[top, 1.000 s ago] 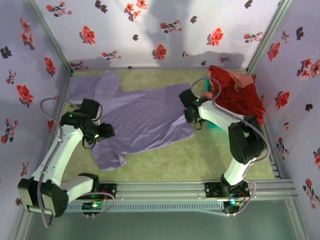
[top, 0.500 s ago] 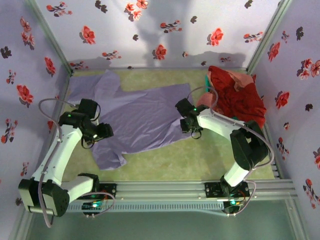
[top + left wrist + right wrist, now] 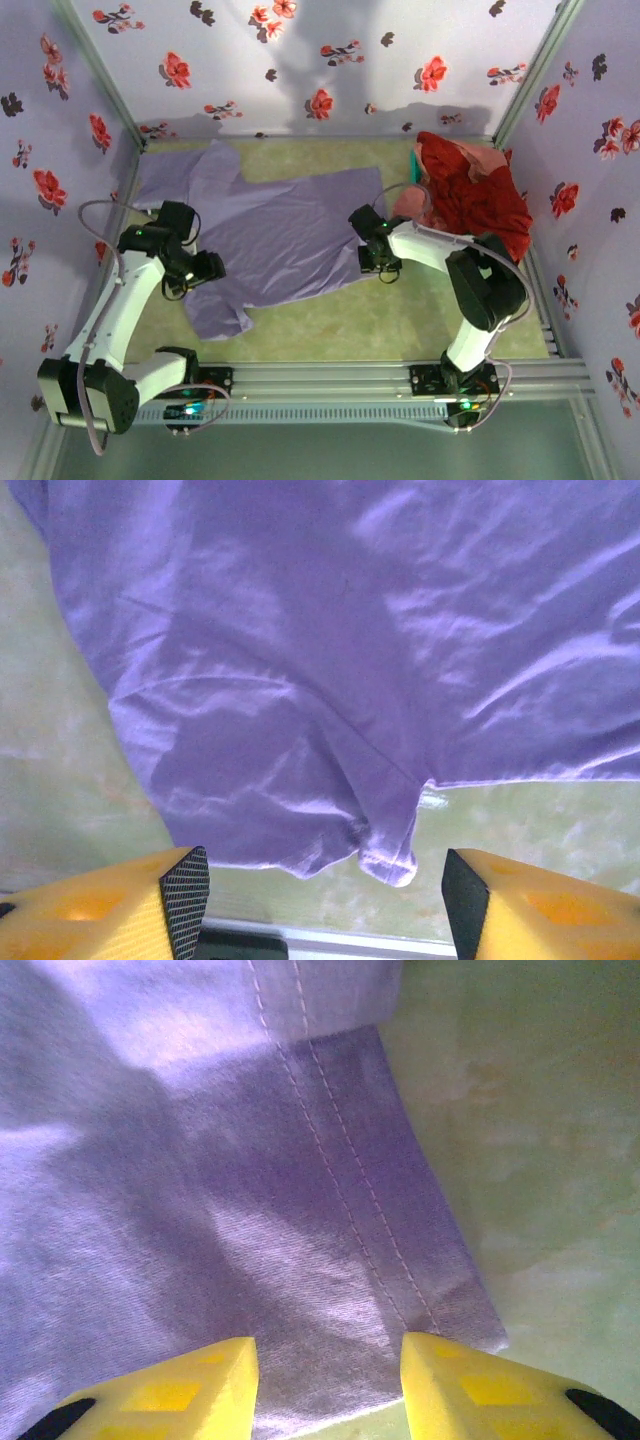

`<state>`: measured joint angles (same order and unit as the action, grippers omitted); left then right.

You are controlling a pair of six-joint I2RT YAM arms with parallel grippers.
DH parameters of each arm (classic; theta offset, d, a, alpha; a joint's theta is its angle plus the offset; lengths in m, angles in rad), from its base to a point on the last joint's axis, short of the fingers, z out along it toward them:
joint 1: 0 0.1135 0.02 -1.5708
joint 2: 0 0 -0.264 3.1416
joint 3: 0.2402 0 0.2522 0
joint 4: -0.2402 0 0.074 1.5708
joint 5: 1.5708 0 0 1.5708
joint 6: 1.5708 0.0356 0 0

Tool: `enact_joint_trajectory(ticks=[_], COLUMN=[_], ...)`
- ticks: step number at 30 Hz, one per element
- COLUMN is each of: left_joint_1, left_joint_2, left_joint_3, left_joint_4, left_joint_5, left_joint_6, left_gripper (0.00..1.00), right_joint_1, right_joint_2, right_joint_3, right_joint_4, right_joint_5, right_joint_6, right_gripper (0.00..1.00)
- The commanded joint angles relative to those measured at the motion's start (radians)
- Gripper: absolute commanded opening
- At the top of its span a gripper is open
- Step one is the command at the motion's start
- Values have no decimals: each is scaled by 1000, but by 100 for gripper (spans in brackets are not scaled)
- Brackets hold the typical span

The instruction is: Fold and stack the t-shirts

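A lavender t-shirt [image 3: 285, 232] lies spread flat on the green table, collar end to the left. My left gripper [image 3: 207, 267] hovers over its near-left sleeve [image 3: 300, 810], open, with the sleeve's edge just ahead of the black pads [image 3: 186, 900]. My right gripper [image 3: 379, 262] is low over the shirt's near-right hem corner [image 3: 420, 1290], open, its yellow fingers [image 3: 480, 1385] straddling the stitched hem. Red and pink t-shirts [image 3: 470, 192] are heaped at the right.
The heap of red and pink shirts sits in a teal basket [image 3: 414, 160] in the far-right corner. Flowered walls close in the left, back and right sides. Bare green table [image 3: 340, 320] runs between the shirt and the rail at the near edge.
My right gripper has moved left and nearer, from beside the basket onto the shirt's hem corner. The left gripper has hardly shifted.
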<state>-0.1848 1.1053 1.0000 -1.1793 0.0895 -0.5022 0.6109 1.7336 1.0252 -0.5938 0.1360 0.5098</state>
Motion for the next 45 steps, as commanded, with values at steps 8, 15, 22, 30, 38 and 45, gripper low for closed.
enact_joint_trajectory(ticks=[8, 15, 22, 30, 38, 45], left_joint_1=[10, 5, -11, 17, 197, 286], left_joint_2=[-33, -30, 17, 179, 283, 276], left_joint_3=[-12, -9, -38, -83, -55, -121], left_joint_4=[-86, -152, -192, -171, -120, 72], left_joint_5=[1, -2, -14, -135, -88, 7], left_joint_6=[-2, -14, -41, -73, -79, -228], left_gripper=[66, 65, 60, 58, 57, 50], right_joint_1=[24, 52, 64, 73, 73, 73], right_joint_2=[28, -130, -264, -279, -280, -304], right_joint_3=[-29, -77, -164, -172, -193, -204], right_joint_4=[-16, -106, -138, -123, -87, -66], right_joint_5=[16, 42, 26, -19, -76, -110], right_joint_6=[42, 93, 133, 132, 104, 102], right_gripper=[22, 0, 0, 0, 0, 0])
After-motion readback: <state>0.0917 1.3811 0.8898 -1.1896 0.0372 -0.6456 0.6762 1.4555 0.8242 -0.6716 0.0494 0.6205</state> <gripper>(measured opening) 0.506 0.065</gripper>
